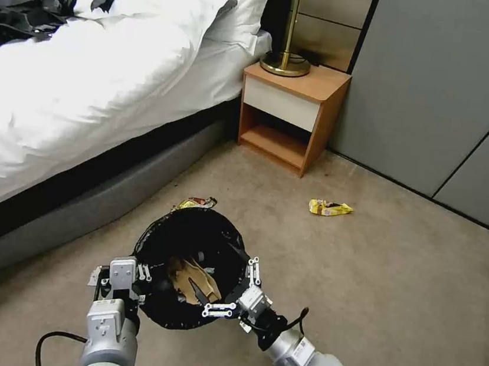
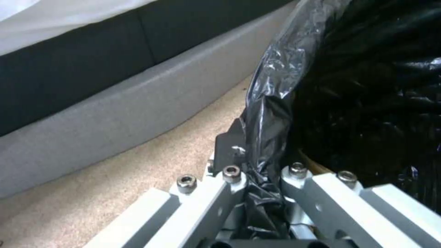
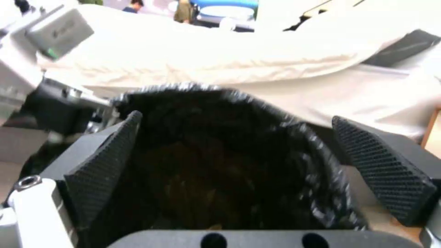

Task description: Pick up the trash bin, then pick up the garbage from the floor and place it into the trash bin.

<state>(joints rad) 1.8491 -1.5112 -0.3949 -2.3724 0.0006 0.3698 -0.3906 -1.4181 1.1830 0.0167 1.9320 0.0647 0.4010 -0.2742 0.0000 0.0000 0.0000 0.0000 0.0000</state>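
Your left gripper (image 1: 141,271) pinches the trash bin (image 1: 192,248) rim, holding it off the floor (image 1: 394,272) as a target; right gripper (image 1: 237,292) hangs wide above its mouth; yellow wrapper (image 1: 329,207) lies near the nightstand (image 1: 292,111).

You have the trash bin (image 1: 192,242) low and central over the floor (image 1: 397,297), beside the bed (image 1: 78,85) on your left. A wrapper (image 1: 329,207) lies beyond it to the right, before the nightstand (image 1: 291,114), which carries a lamp (image 1: 288,46).

Black-lined trash bin (image 1: 192,248), yellow wrapper (image 1: 329,207) beyond
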